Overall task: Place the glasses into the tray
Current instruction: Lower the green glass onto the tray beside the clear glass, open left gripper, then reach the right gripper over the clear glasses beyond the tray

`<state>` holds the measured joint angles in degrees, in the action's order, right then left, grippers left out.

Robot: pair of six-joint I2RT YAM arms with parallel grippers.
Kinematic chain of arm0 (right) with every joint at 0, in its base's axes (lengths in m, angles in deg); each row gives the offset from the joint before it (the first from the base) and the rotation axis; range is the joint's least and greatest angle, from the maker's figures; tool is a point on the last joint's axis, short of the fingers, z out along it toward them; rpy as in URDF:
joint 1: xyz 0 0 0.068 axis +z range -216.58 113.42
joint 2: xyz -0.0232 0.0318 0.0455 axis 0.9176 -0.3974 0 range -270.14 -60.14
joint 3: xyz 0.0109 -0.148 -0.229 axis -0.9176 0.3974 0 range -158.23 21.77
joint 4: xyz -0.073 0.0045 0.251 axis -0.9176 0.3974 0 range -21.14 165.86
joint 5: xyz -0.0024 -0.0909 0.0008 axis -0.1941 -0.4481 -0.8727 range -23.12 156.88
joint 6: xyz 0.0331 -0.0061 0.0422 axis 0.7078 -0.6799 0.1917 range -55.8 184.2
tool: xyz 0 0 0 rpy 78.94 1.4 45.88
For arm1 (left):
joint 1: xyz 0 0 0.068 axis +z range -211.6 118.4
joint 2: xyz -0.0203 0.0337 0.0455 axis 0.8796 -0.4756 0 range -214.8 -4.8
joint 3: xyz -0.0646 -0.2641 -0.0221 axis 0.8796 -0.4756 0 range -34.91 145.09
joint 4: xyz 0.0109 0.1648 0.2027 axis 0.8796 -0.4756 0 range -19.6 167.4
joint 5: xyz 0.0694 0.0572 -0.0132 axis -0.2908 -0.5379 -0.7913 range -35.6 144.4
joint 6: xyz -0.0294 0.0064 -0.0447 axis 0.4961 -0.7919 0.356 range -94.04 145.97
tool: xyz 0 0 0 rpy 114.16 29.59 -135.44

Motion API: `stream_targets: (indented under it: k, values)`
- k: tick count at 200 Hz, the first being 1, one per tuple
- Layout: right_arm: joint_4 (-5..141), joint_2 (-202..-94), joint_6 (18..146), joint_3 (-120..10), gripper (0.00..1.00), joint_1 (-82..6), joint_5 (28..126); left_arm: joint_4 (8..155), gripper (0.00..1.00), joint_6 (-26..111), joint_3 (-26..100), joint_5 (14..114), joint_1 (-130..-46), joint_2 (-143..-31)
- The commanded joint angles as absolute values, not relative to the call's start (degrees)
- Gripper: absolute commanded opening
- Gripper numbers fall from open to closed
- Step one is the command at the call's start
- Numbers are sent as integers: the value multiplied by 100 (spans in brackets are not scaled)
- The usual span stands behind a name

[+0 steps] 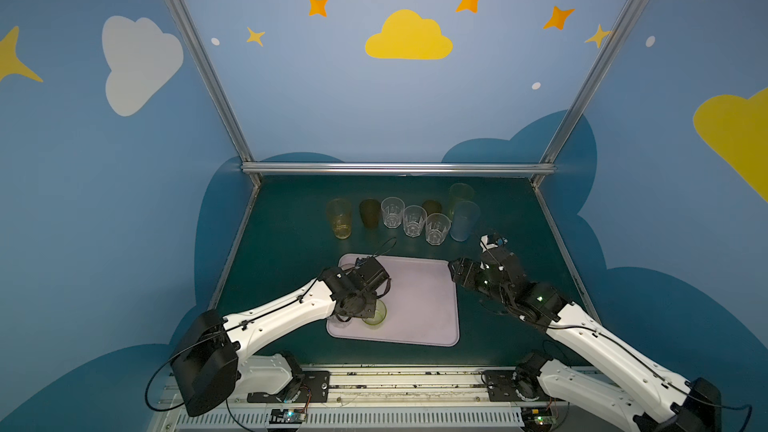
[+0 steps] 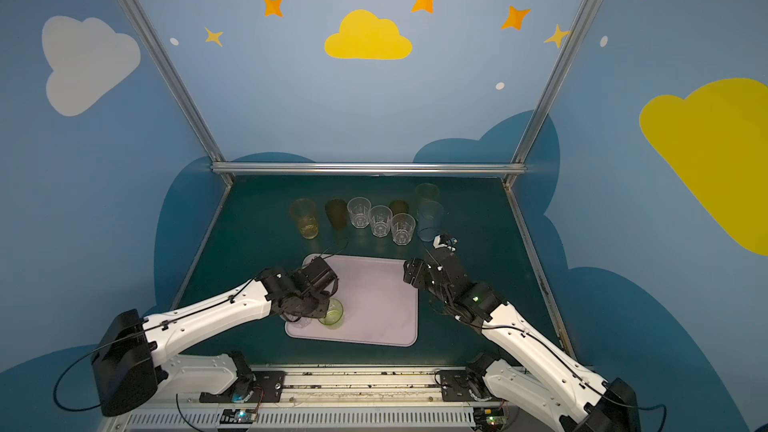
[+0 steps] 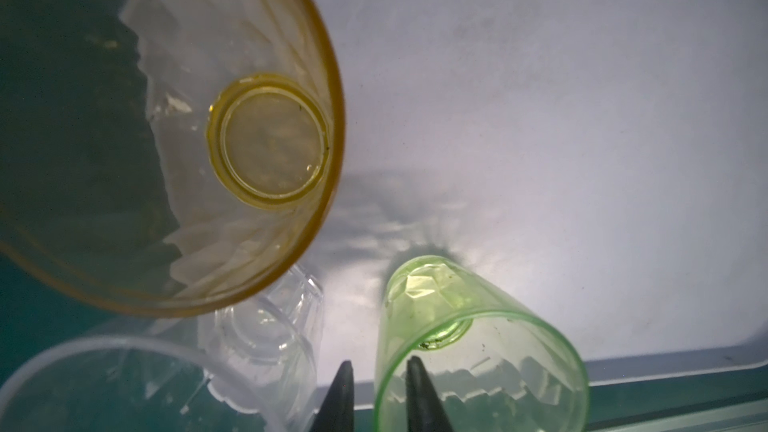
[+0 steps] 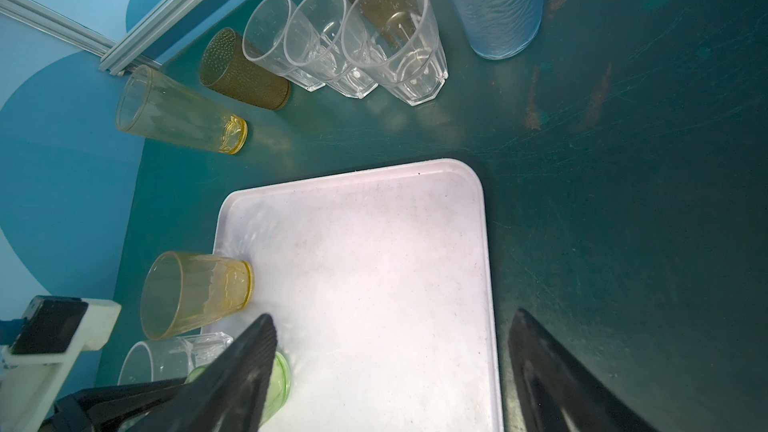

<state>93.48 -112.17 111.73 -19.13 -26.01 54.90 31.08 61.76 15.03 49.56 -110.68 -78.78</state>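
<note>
Left gripper point(image 3: 379, 363): fingers slightly parted, straddling the rim of the short green glass point(image 3: 478, 347), one inside and one outside. A thin gap shows on each side of the wall, so there is no pinch. The glass stands upright on the tray point(image 1: 419, 297), near its front edge.

Beside it on the tray's left side are a short orange glass point(image 3: 270, 139) and a clear faceted glass point(image 3: 266, 338).

Right gripper point(image 4: 392, 315): spread wide and holding nothing, over the tray's far right corner.

Count:
- On the tray: 3 glasses.
- On the table point(image 1: 291, 243) behind the tray: 8 glasses in a loose row.
  - tall yellow glass point(image 1: 340, 218), 1
  - brown glasses point(image 1: 369, 213) point(image 1: 431, 206), 2
  - clear faceted tumblers point(image 1: 392, 212) point(image 1: 414, 221) point(image 1: 437, 228), 3
  - tall green glass point(image 1: 460, 193), 1
  - tall blue glass point(image 1: 464, 221), 1
- Total: 11 glasses and 1 tray.

Hard to see:
- In both top views the left wrist covers the orange glass and most of the clear one on the tray.
- The second brown glass sits half behind the clear tumblers, and the tall green one sits behind the blue.
- The left wrist view cuts off the orange and clear glasses at its edges (the close range blurs them too).

Surface: the dark teal tabletop is scuffed, with rusty marks point(image 4: 598, 97).

Room: blue walls painted with clouds and stars, and an aluminium frame point(image 1: 397, 168) at the table's back edge.
</note>
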Motion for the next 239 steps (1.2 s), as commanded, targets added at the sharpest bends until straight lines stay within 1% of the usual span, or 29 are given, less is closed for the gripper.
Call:
stream_targets:
  k: [1, 32, 112, 131, 154, 163, 171, 175, 176, 177, 180, 184, 186, 207, 239]
  values:
    - [9356, -11155, 11165, -1857, 87, -2633, 5370, 2994, 31, 6200, 1604, 4815, -11073, -7745]
    - [9352, -11131, 11157, -1864, 87, -2633, 5375, 3041, 33, 6225, 1651, 4931, -11073, -7629]
    - [9294, -11174, 11183, -1857, 87, -2635, 5445, 3047, 33, 6192, 1973, 5185, -11082, -7482]
    - [9252, -11183, 11200, -1847, 87, -2633, 5499, 3047, 35, 6194, 2033, 5088, -11081, -7404]
    - [9245, -11210, 11218, -1861, 87, -2633, 5596, 3088, 45, 6161, 2081, 4905, -11082, -7344]
    - [9257, -11229, 11218, -1879, 87, -2637, 5645, 3143, 53, 6145, 2090, 4852, -11092, -7315]
    - [9275, -11250, 11219, -1908, 87, -2633, 5681, 3218, 65, 6100, 2082, 4842, -11080, -7266]
    - [9292, -11275, 11215, -1927, 87, -2633, 5702, 3278, 74, 6079, 2067, 4842, -11082, -7226]
    - [9293, -11277, 11217, -1936, 87, -2633, 5703, 3294, 74, 6074, 2065, 4842, -11082, -7219]
    - [9298, -11278, 11213, -1940, 87, -2633, 5703, 3307, 79, 6066, 2060, 4847, -11082, -7207]
    - [9320, -11291, 11206, -1957, 87, -2634, 5714, 3355, 84, 6048, 2050, 4844, -11074, -7166]
    - [9341, -11311, 11210, -1984, 87, -2633, 5729, 3423, 96, 6036, 2028, 4835, -11081, -7126]
    - [9349, -11320, 11210, -1999, 87, -2633, 5737, 3451, 99, 6027, 2018, 4827, -11082, -7101]
    - [9364, -11452, 11201, -2120, 87, -2633, 5815, 3881, 100, 5834, 1903, 4771, -11073, -6812]
    - [9292, -11885, 11095, -2448, 87, -2650, 5931, 4540, 100, 5890, 1611, 4688, -11038, -6425]
